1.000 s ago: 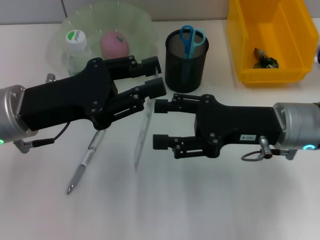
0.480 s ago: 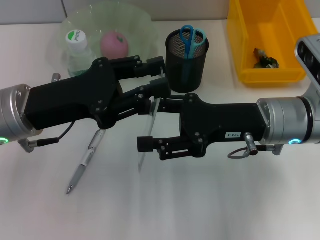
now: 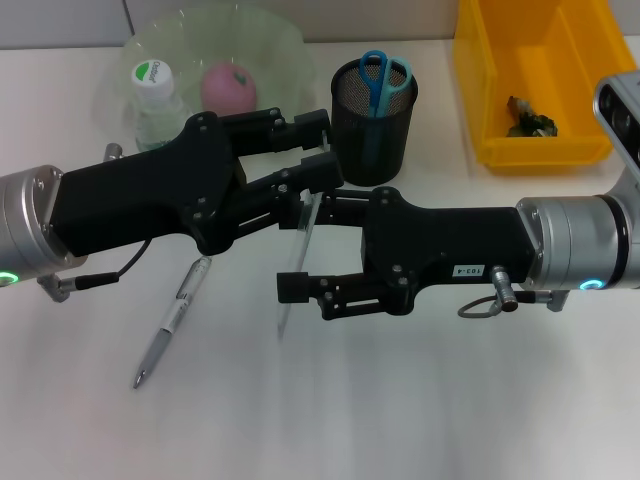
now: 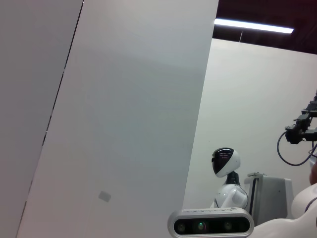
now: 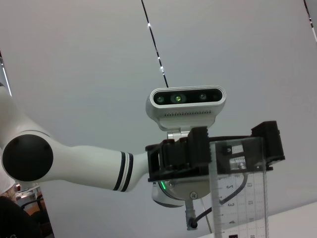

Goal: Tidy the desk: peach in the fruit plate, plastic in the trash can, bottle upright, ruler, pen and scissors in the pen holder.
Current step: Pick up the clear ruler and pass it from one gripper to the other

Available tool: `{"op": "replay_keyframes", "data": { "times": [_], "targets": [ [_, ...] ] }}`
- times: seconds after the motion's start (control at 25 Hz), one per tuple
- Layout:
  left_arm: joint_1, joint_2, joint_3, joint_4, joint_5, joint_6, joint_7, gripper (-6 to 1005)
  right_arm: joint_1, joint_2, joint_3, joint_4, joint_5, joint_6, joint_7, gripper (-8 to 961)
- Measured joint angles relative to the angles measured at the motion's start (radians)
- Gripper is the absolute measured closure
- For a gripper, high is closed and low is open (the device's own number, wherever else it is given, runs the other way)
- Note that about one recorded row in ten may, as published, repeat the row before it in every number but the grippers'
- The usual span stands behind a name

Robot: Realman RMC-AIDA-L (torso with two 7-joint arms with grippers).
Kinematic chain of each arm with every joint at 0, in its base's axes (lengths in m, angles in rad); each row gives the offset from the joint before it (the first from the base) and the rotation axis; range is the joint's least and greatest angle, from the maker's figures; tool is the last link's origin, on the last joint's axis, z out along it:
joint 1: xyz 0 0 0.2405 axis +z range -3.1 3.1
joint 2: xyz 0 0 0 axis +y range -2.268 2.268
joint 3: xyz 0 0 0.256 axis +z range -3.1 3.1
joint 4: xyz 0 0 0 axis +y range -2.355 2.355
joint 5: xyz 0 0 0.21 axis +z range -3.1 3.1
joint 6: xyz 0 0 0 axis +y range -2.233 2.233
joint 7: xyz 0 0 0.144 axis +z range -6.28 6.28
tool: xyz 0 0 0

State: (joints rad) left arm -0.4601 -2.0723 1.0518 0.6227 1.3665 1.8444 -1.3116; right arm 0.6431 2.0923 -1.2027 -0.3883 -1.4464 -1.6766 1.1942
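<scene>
Head view: black mesh pen holder (image 3: 373,125) stands on the white desk (image 3: 420,410) and serves as the landmark; blue-handled scissors (image 3: 381,76) stand inside it. Left of the holder, a clear fruit plate (image 3: 262,45) holds a pink peach (image 3: 230,87), with a bottle (image 3: 155,98) upright, white cap on top, at the plate's near-left edge. Right of the holder, a yellow bin (image 3: 490,100) contains a small dark crumpled item (image 3: 528,119). Just in front of the holder, a clear ruler (image 3: 297,262) hangs nearly upright above the desk, its upper end pinched between the fingers of the left gripper (image 3: 317,155), whose jaws are closed on it. The right gripper (image 3: 302,248) reaches in from the holder's near-right side, jaws spread wide to either side of the ruler's middle, not visibly touching it. A silver pen (image 3: 172,320) lies flat on the desk, well to the holder's near-left, under the left arm. Left wrist view: only a pale wall panel (image 4: 124,114), a white humanoid robot (image 4: 227,178) in the background, and the right wrist camera bar (image 4: 210,225); none of the desk items appear. Right wrist view: the left gripper (image 5: 223,158) is seen end-on, clamped on the ruler (image 5: 237,198), whose printed scale shows; the left wrist camera (image 5: 185,106) sits above it.
</scene>
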Motion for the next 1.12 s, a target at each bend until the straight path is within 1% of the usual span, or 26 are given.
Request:
{"op": "replay_keyframes", "data": {
  "times": [0.36,0.96,1.12],
  "targets": [
    [0.0,0.0,-0.001,0.0,-0.001,-0.002,0.0,609,-0.001,0.0,-0.003,0.005,0.007,0.001,-0.004,190],
    [0.0,0.0,0.0,0.0,-0.001,0.002,0.0,572,-0.01,0.0,-0.003,0.012,0.016,0.002,-0.004,258],
    [0.0,0.0,0.001,0.0,-0.001,0.002,0.0,562,-0.01,0.0,-0.003,0.014,0.023,0.001,-0.004,332]
  ]
}}
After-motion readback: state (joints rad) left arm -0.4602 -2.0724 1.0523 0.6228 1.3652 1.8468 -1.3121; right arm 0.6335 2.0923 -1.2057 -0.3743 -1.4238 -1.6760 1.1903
